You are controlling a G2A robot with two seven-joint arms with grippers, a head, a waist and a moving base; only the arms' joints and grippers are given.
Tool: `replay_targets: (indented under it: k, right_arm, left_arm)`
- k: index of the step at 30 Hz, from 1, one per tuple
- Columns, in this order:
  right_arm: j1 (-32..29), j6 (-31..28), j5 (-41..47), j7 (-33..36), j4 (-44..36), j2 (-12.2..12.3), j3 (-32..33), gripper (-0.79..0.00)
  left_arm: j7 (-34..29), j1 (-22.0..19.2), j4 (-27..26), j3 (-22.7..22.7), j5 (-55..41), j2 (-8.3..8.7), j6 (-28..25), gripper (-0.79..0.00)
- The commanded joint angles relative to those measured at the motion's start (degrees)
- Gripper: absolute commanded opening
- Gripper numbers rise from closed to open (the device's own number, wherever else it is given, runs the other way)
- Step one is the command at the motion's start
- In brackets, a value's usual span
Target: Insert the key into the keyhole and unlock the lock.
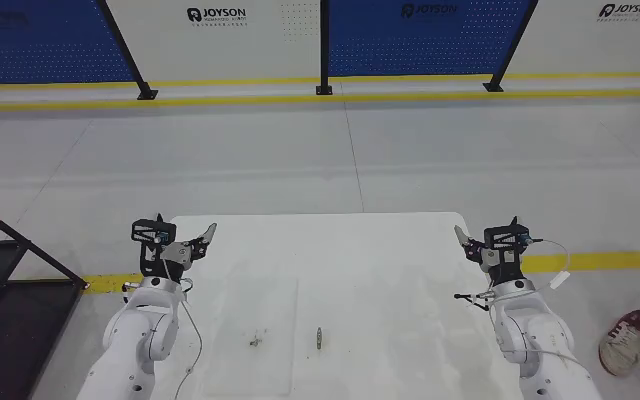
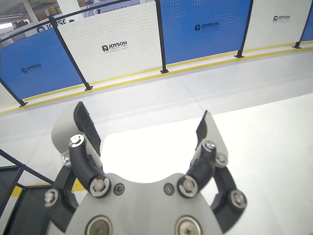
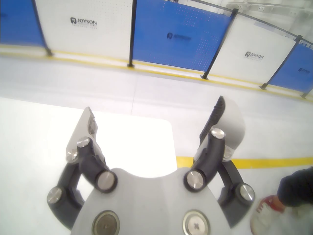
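Note:
Two small metal things lie on the white table (image 1: pixel 400 290) near its front middle. The small key (image 1: pixel 255 341) is on the left and the narrow lock (image 1: pixel 319 337) stands a little to its right; both are too small to make out in detail. My left gripper (image 1: pixel 198 241) (image 2: pixel 143 113) hangs open over the table's far left corner, holding nothing. My right gripper (image 1: pixel 470 244) (image 3: pixel 154 106) hangs open over the far right corner, also holding nothing. Both are far from the key and the lock.
A faint clear mat (image 1: pixel 272 300) lies under the key on the table's left half. A black frame (image 1: pixel 30 260) stands off the table's left side. A person's shoe (image 1: pixel 624 343) is on the floor at the right. Fence panels (image 1: pixel 320 40) line the back.

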Motion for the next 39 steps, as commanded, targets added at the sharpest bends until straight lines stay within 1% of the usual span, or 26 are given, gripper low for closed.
replay_targets:
  k: [1, 3, 4, 6, 8, 10, 12, 13, 14, 16, 18, 23, 25, 26, 28, 31, 33, 34, 36, 37, 38, 39]
  right_arm:
    - [0.0, 0.0, 0.0, 0.0, 0.0, 0.0, 0.0, 0.0]
    - [0.0, 0.0, 0.0, 0.0, 0.0, 0.0, 0.0, 0.0]
    - [0.0, 0.0, 0.0, 0.0, 0.0, 0.0, 0.0, 0.0]
    - [0.0, 0.0, 0.0, 0.0, 0.0, 0.0, 0.0, 0.0]
    - [0.0, 0.0, 0.0, 0.0, 0.0, 0.0, 0.0, 0.0]
    - [0.0, 0.0, 0.0, 0.0, 0.0, 0.0, 0.0, 0.0]
    - [0.0, 0.0, 0.0, 0.0, 0.0, 0.0, 0.0, 0.0]
    - [0.0, 0.0, 0.0, 0.0, 0.0, 0.0, 0.0, 0.0]
    - [0.0, 0.0, 0.0, 0.0, 0.0, 0.0, 0.0, 0.0]
    - [0.0, 0.0, 0.0, 0.0, 0.0, 0.0, 0.0, 0.0]
    - [0.0, 0.0, 0.0, 0.0, 0.0, 0.0, 0.0, 0.0]
    - [0.0, 0.0, 0.0, 0.0, 0.0, 0.0, 0.0, 0.0]
    - [0.0, 0.0, 0.0, 0.0, 0.0, 0.0, 0.0, 0.0]
    - [0.0, 0.0, 0.0, 0.0, 0.0, 0.0, 0.0, 0.0]
    - [0.0, 0.0, 0.0, 0.0, 0.0, 0.0, 0.0, 0.0]
    - [0.0, 0.0, 0.0, 0.0, 0.0, 0.0, 0.0, 0.0]
    - [0.0, 0.0, 0.0, 0.0, 0.0, 0.0, 0.0, 0.0]
    - [0.0, 0.0, 0.0, 0.0, 0.0, 0.0, 0.0, 0.0]
    - [0.0, 0.0, 0.0, 0.0, 0.0, 0.0, 0.0, 0.0]
    - [0.0, 0.0, 0.0, 0.0, 0.0, 0.0, 0.0, 0.0]
    - [0.0, 0.0, 0.0, 0.0, 0.0, 0.0, 0.0, 0.0]
    - [0.0, 0.0, 0.0, 0.0, 0.0, 0.0, 0.0, 0.0]
  left_arm:
    - [0.0, 0.0, 0.0, 0.0, 0.0, 0.0, 0.0, 0.0]
    - [-0.01, 0.17, -0.5, -0.05, 0.64, 0.04, -0.53, 0.0]
    - [-0.12, 0.99, -1.43, -0.18, 1.36, 0.12, -1.54, 0.0]
    - [-0.59, 4.07, -4.2, -1.04, 3.44, 0.28, -2.49, 0.0]
    - [-0.37, 9.33, -8.35, -1.58, 4.87, 0.42, -4.81, 0.0]
    - [-0.58, 15.94, -12.73, -2.49, 4.49, 0.55, -7.94, 0.0]
    - [-0.81, 22.4, -16.52, -4.09, 5.7, 0.66, -9.38, 0.0]
    - [-1.35, 25.68, -17.87, -4.18, 5.45, 0.68, -10.9, 0.0]
    - [-1.97, 28.32, -19.38, -4.72, 5.81, 0.71, -11.49, 0.0]
    - [-2.78, 32.97, -21.43, -4.51, 6.19, 0.75, -13.95, 0.0]
    - [-3.42, 35.52, -22.28, -4.24, 7.61, 0.76, -14.38, 0.0]
    - [-10.26, 35.52, -20.17, 1.6, 7.87, 0.35, -13.36, 0.0]
    - [-12.88, 35.19, -19.61, 2.95, 11.8, 0.26, -10.19, 0.0]
    - [-13.56, 34.8, -19.0, 4.48, 12.83, 0.14, -9.14, 0.0]
    - [-15.82, 32.97, -17.31, 7.03, 13.21, -0.04, -8.73, 0.0]
    - [-17.74, 29.79, -14.68, 10.19, 16.1, -0.39, -5.38, 0.0]
    - [-19.25, 27.97, -13.47, 11.62, 16.17, -0.57, -4.8, -0.095]
    - [-19.78, 27.14, -12.8, 12.15, 17.01, -0.65, -3.84, -0.123]
    - [-20.53, 25.77, -11.5, 13.39, 17.47, -0.85, -2.57, -0.154]
    - [-20.96, 25.11, -10.94, 13.85, 17.26, -0.94, -2.18, -0.194]
    - [-21.39, 24.45, -10.34, 14.17, 17.35, -1.0, -1.87, -0.289]
    - [-21.77, 23.82, -9.81, 14.48, 17.45, -1.07, -1.43, -0.308]
